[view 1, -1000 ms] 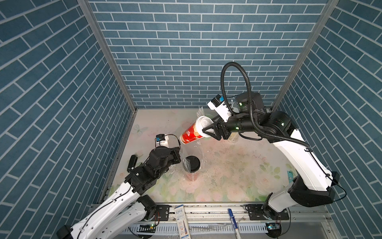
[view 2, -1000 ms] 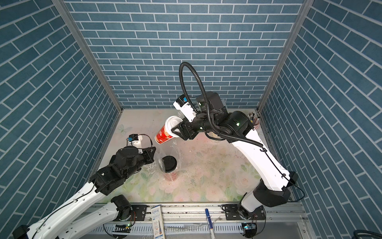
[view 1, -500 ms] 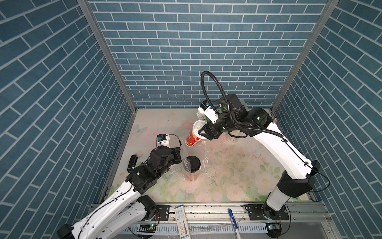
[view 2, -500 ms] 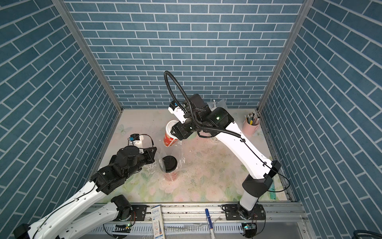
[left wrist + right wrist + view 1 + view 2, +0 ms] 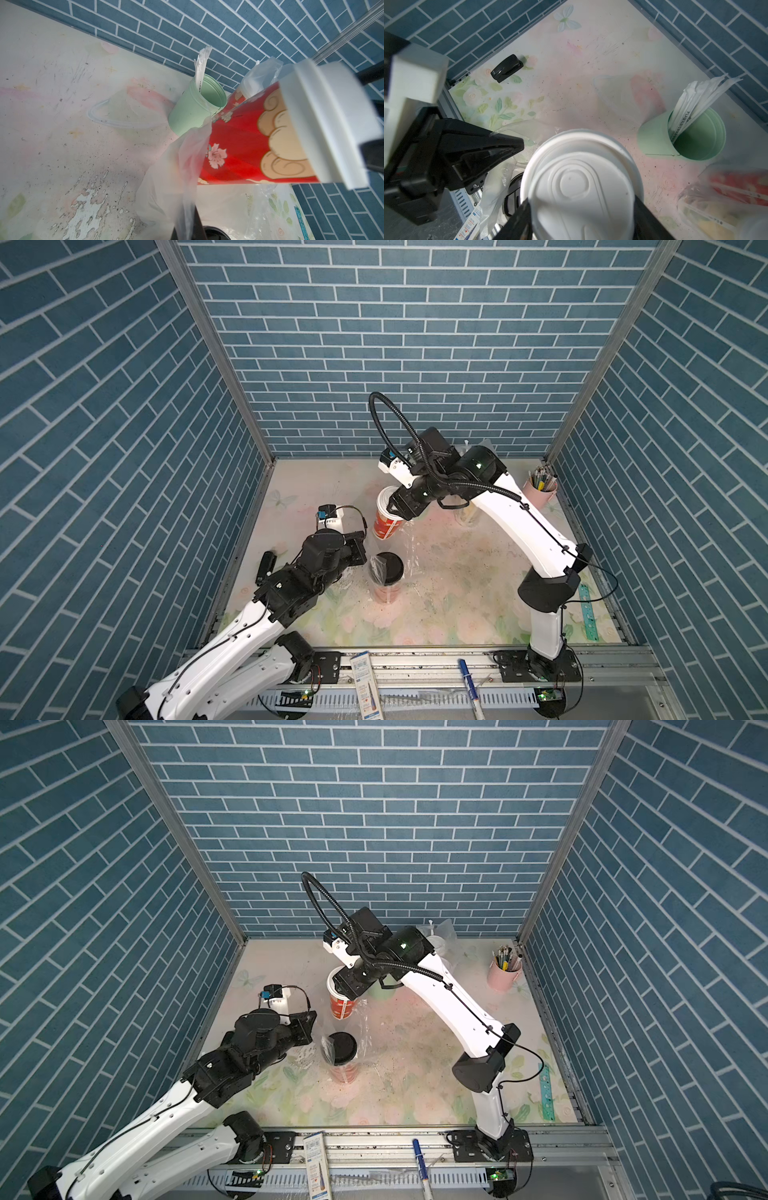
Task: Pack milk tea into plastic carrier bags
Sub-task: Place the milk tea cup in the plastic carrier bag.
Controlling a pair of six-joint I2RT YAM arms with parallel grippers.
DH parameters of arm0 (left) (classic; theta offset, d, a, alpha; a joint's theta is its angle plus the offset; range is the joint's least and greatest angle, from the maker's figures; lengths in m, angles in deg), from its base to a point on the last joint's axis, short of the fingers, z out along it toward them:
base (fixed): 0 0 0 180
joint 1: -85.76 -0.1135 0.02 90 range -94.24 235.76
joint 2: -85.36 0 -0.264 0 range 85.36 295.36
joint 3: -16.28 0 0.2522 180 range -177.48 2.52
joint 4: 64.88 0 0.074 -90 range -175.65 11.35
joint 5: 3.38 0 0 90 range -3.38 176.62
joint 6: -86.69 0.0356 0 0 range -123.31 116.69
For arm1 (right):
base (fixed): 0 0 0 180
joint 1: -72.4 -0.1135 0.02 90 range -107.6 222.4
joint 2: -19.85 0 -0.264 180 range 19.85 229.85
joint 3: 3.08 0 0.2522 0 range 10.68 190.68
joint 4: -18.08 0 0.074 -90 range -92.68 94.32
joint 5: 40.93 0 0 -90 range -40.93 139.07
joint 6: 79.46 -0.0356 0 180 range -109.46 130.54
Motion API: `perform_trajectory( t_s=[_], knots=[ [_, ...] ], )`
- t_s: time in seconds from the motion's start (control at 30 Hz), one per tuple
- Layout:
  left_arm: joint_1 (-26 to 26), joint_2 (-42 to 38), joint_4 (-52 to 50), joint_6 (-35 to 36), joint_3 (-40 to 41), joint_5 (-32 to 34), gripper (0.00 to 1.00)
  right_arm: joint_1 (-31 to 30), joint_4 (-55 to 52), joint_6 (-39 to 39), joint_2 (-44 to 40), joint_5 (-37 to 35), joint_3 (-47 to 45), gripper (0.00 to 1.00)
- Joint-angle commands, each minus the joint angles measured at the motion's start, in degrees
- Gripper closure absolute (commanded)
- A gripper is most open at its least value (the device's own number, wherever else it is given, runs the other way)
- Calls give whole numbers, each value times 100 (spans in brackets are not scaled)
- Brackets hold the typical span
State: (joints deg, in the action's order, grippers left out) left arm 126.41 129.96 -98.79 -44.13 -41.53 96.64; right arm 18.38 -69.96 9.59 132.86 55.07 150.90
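Clearly the step in hand was loading a second cup into the near bag. The right tool (image 5: 397, 510) was clamped on the top of a tall red paper cup with a white lid (image 5: 245, 141), one finger on either side of the lid. The cup hung tilted in the air, its base close to the raised film; whether it touched could not be told. The left tool (image 5: 508, 146) was pinched together on the rim of a thin, crinkly, clear plastic carrier bag (image 5: 176, 164), lifting that edge. Just beside the left tool, a red paper cup with a black lid (image 5: 388, 568) already stood upright inside that bag on the flowered worktop (image 5: 457, 593). In my judgement the next move called for righting the carried cup and lowering it through the opening beside the black-lidded one, without snagging the loose film or knocking its neighbour. A lidless mint-green cup of white wrapped straws (image 5: 654, 143) stood just beyond the right tool.
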Motion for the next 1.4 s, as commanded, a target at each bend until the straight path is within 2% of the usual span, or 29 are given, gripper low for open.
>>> perform_trajectory(
  t_s=[0.0,0.6,0.83,1.37],
  knots=[
    [-30,-13,160,186,-180,8,100,-39,-276,265,145,71,164,38],
    [-30,-39,168,226,-182,83,100,-99,212,96,601,311,-231,39],
    [-35,-91,121,267,-242,166,100,-104,295,69,768,190,-486,38],
    [-31,-229,-60,285,-216,391,100,-112,1117,-151,643,-29,-1631,25]
  ],
)
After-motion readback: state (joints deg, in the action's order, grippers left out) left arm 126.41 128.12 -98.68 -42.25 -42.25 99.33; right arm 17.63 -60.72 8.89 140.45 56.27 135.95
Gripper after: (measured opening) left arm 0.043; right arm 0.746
